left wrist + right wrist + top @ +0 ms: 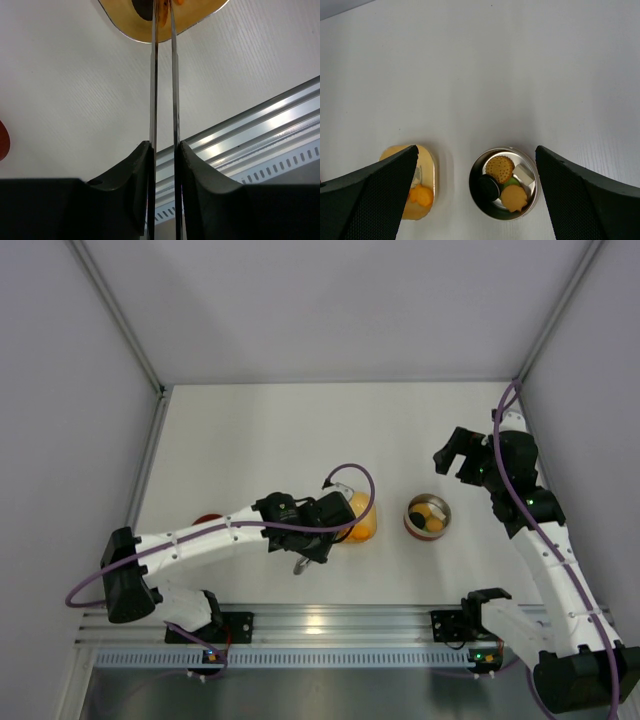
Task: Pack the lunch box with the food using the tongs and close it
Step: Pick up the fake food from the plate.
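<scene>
Left claw [165,150] is clenched on the tongs [154,90], pressing their arms near parallel, apparently to pinch an orange piece [421,195] in the yellow dish [200,17]. Beyond, the lunch box [472,182] (part filled, uncovered) sits below the right claw [476,148], which is spread wide.

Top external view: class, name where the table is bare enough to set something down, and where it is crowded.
Bare: the wide far stretch of table behind the yellow dish and lunch box, and the narrow strip between them. Crowded: near left, where the left gripper holds the tongs over the dish.
</scene>
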